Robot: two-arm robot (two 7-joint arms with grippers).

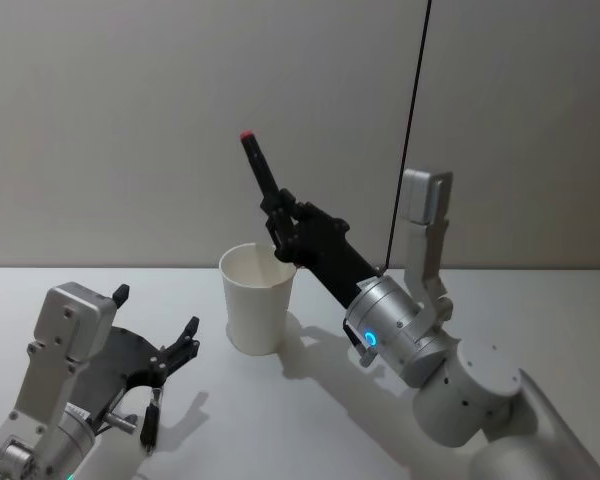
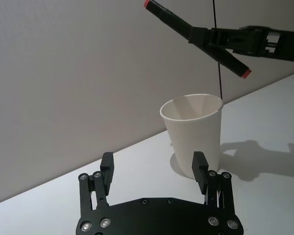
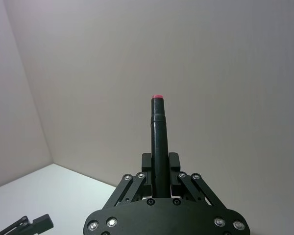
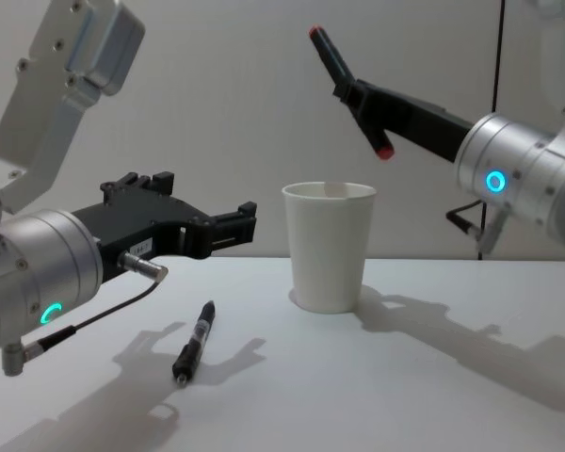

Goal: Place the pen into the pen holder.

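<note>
1. Your right gripper (image 1: 283,222) is clenched on the pen (image 1: 260,170), tilted in the air, lower tip just above the pen holder (image 1: 258,300) rim, not inside
2. Pen holder stands upright on the table (image 4: 433,377)
3. Your left gripper (image 1: 156,310) hovers released near the cup; a second pen (image 4: 195,341) lies on the table close by
4. Left to do, as I judge: lower the tip in, then release

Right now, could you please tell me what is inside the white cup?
In the cup, the upper inner wall is bare; the bottom is hidden. The right gripper holds a pen above it.
</note>
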